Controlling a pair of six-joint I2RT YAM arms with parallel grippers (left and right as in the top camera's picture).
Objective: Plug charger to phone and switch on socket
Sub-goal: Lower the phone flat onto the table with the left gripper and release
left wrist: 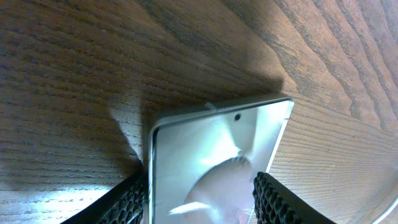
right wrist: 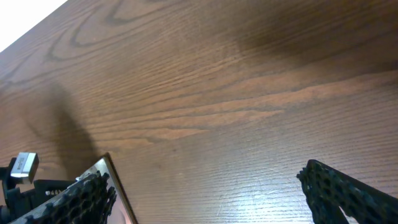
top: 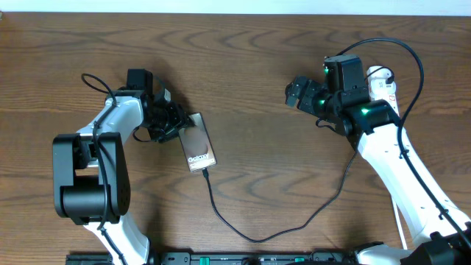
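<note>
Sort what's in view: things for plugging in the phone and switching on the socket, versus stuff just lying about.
For the job: phone; charger cable, its tip at the phone's lettered end; socket strip, partly behind the right arm.
Just there: wooden table; nothing else loose shows.

Quick count: one phone (top: 197,144), one black cable (top: 256,239), one white socket (top: 382,82), one desk (top: 250,51), and two grippers, left gripper (top: 175,122) and right gripper (top: 298,94).
</note>
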